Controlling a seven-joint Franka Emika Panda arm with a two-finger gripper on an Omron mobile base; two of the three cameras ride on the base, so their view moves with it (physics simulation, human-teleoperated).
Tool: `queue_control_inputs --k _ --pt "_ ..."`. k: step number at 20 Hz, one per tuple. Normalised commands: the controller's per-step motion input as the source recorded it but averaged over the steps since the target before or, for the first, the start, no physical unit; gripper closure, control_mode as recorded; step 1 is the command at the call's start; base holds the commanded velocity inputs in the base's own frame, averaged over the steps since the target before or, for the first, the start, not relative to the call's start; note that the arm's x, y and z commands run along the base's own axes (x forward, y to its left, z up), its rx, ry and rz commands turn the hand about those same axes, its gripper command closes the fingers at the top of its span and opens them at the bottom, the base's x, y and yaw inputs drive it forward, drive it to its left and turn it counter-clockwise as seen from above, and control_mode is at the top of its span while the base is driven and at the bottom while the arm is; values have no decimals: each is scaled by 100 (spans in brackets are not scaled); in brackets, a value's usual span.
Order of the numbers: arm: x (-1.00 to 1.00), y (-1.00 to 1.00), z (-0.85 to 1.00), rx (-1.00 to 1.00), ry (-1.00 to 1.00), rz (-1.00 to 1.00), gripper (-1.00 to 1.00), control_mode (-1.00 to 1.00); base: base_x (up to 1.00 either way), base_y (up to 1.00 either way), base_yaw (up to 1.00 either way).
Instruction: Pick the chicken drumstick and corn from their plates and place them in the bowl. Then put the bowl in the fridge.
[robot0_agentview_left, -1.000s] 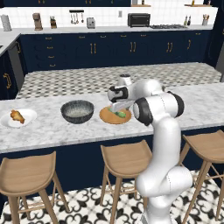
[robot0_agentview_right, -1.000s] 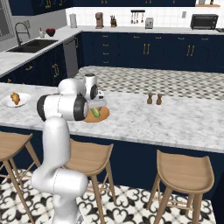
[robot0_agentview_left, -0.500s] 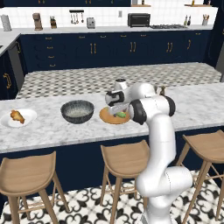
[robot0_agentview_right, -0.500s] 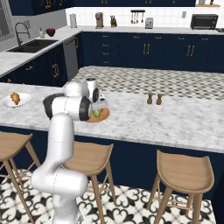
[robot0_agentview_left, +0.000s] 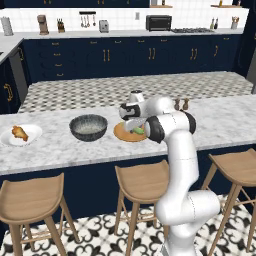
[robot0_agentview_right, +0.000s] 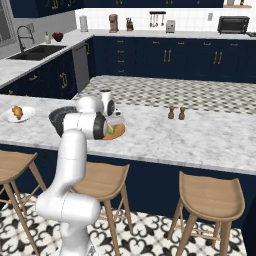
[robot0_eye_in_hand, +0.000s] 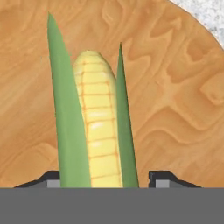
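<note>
The corn (robot0_eye_in_hand: 98, 127), yellow kernels between green husk leaves, lies on the orange-brown wooden plate (robot0_eye_in_hand: 175, 87). My gripper (robot0_eye_in_hand: 107, 181) is low over this plate (robot0_agentview_left: 123, 134), one fingertip (robot0_eye_in_hand: 164, 180) on each side of the corn, with a thin gap still showing, so it is open. The corn (robot0_agentview_left: 138, 130) and gripper (robot0_agentview_right: 111, 127) sit mid-counter. Left of them stands the dark speckled bowl (robot0_agentview_left: 88, 127). The chicken drumstick (robot0_agentview_left: 19, 132) rests on the white plate (robot0_agentview_left: 32, 131) at the far left. The fridge is out of view.
Two small wooden shakers (robot0_agentview_left: 180, 104) stand on the counter to the right of the arm. Wooden stools (robot0_agentview_left: 141, 181) line the near side of the island. A sink (robot0_agentview_right: 35, 52) and navy cabinets run along the back walls.
The hand has sunk onto the wooden plate, and its jaws have narrowed around the corn. Bowl, plates and drumstick have not moved.
</note>
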Motion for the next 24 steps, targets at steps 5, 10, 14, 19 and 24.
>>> queue_control_inputs --k 5,10,14,19,24 --pt "-61 15 -3 1 0 2 100 -100 0 0 0" --pt "-94 68 86 2 -7 18 100 -100 0 0 0" --pt "-72 85 74 8 0 19 100 -100 0 0 0" --pt "-33 87 82 16 -1 21 100 -100 0 0 0" --pt "53 63 55 16 -6 22 100 -100 0 0 0"
